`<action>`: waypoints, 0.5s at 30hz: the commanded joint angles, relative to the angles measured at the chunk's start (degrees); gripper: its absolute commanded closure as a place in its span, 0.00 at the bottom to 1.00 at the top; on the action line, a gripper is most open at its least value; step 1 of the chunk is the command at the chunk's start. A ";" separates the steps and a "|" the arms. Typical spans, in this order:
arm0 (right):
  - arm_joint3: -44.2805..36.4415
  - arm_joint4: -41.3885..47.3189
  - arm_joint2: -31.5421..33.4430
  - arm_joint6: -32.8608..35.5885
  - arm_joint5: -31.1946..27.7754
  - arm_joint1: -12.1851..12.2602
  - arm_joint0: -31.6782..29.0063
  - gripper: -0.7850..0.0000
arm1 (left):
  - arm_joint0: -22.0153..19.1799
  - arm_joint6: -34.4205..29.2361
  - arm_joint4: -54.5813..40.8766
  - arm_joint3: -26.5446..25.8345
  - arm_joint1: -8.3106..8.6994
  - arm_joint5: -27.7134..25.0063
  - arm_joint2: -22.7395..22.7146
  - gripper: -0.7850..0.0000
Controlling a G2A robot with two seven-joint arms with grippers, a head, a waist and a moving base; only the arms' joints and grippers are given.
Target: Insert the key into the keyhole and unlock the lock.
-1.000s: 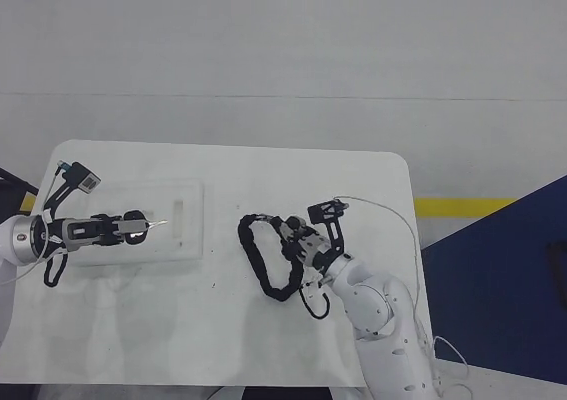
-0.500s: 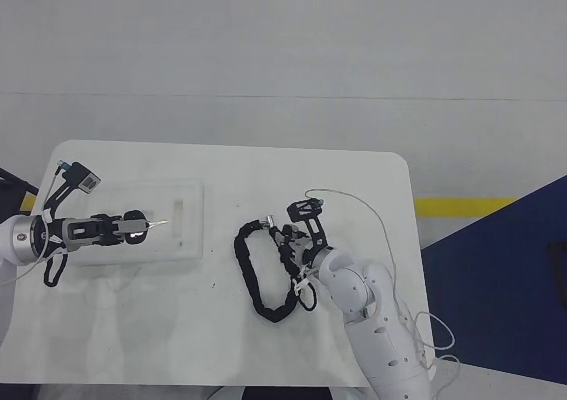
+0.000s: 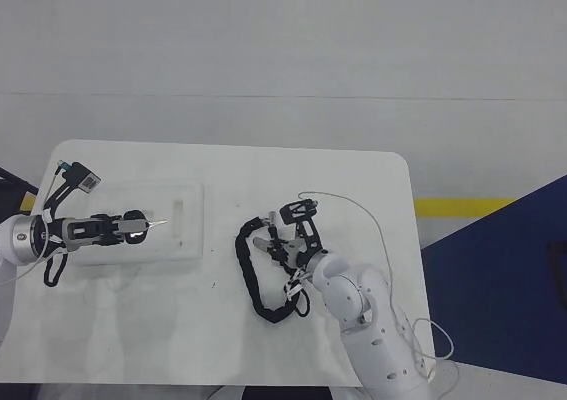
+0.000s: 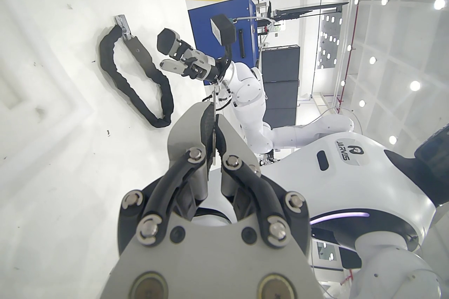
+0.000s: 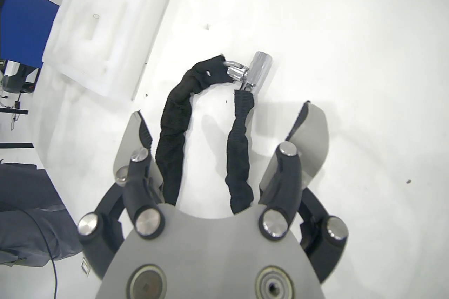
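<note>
**Key in hand, lock not yet held**

The left gripper [image 4: 210, 114] pinches the thin silver key [image 4: 213, 128] above the white foam tray [image 5: 105, 34]. The right gripper [image 5: 224, 114], spread wide, hangs over the black cloth-covered chain [image 5: 175, 125]. The shiny silver lock [image 5: 259, 70] lies just ahead of it on the white surface [image 5: 350, 16]. Next, it likely must hold that lock steady.

The right gripper [image 5: 224, 113] moves across the surface [image 3: 163, 310] toward the robot's left and now hangs spread above the chain lock [image 5: 172, 132]. The chain's loop lies longer and narrower, its closed end nearer the robot.
</note>
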 commanded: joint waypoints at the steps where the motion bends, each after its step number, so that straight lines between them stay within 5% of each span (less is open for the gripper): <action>1: 0.02 -0.41 -0.02 -0.01 -0.02 0.00 0.01 0.00 | 0.00 0.00 0.00 0.00 0.00 0.00 0.00 1.00; 7: -1.68 -2.87 -0.28 3.64 1.51 0.28 2.22 0.00 | 0.00 0.00 0.00 0.00 0.00 0.00 0.00 1.00; 15: -1.04 -8.52 -6.67 32.07 15.36 -0.92 13.22 0.00 | 0.00 0.00 0.00 0.00 0.00 0.00 0.00 1.00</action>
